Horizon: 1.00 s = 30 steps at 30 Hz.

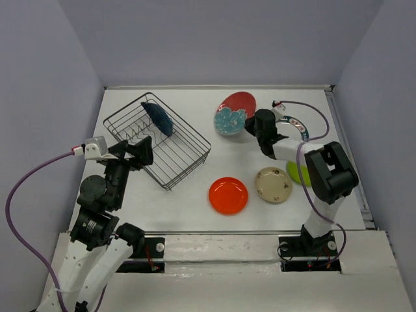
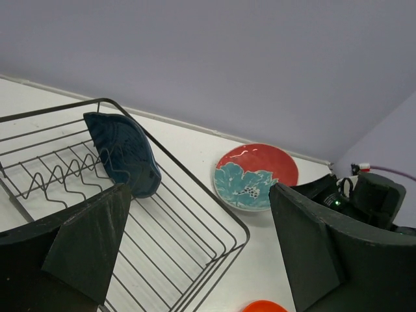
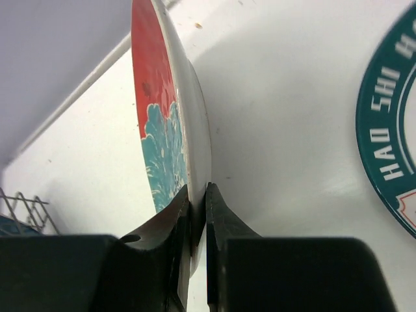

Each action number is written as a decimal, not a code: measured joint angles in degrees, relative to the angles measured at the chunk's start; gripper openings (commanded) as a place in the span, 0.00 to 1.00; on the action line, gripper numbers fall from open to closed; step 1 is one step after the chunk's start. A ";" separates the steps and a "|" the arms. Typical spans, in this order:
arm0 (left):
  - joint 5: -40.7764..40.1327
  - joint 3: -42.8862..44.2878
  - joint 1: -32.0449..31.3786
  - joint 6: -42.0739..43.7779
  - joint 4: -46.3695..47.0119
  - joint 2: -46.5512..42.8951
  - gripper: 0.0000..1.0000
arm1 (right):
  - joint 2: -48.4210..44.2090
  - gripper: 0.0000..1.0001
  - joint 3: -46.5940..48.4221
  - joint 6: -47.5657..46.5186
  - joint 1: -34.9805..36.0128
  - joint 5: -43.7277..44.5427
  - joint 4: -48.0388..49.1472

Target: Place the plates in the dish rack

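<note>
My left arm (image 1: 97, 221) and right arm (image 1: 328, 175) are white shells joined by round and blocky black motor housings. A purple cable (image 1: 19, 195) runs from the white camera box (image 1: 96, 149) at the left of the top view down past my left base, and another (image 1: 311, 112) curls at upper right. Thin red wires (image 1: 151, 255) show by my black base plates (image 1: 146, 249) along the bottom. My fingers (image 2: 88, 244) are matte black wedges. A red cable connector shows on my right wrist.

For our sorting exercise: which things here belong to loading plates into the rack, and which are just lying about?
Job: dish rack, dark blue plate, red flowered plate, teal-rimmed plate, orange plate, speckled beige plate, lime plate.
Lying about: purple cables.
</note>
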 measured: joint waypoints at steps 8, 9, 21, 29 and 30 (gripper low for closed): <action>-0.02 -0.37 0.42 0.46 0.13 -2.38 0.99 | -8.92 0.07 9.60 -35.58 17.11 17.92 -1.62; -0.13 -0.37 0.42 0.48 0.13 -2.58 0.99 | -8.92 0.07 10.34 -38.75 18.47 19.21 -0.48; -3.37 -0.37 0.76 1.09 0.31 -5.99 0.99 | 1.29 0.07 29.07 -77.02 36.13 27.21 17.14; -4.70 -0.37 0.76 1.22 0.28 -6.19 0.99 | 3.65 0.07 33.75 -80.15 37.62 28.06 13.84; -4.79 -0.37 0.76 1.25 0.31 -6.23 0.99 | 3.74 0.07 34.42 -79.73 37.81 27.89 13.49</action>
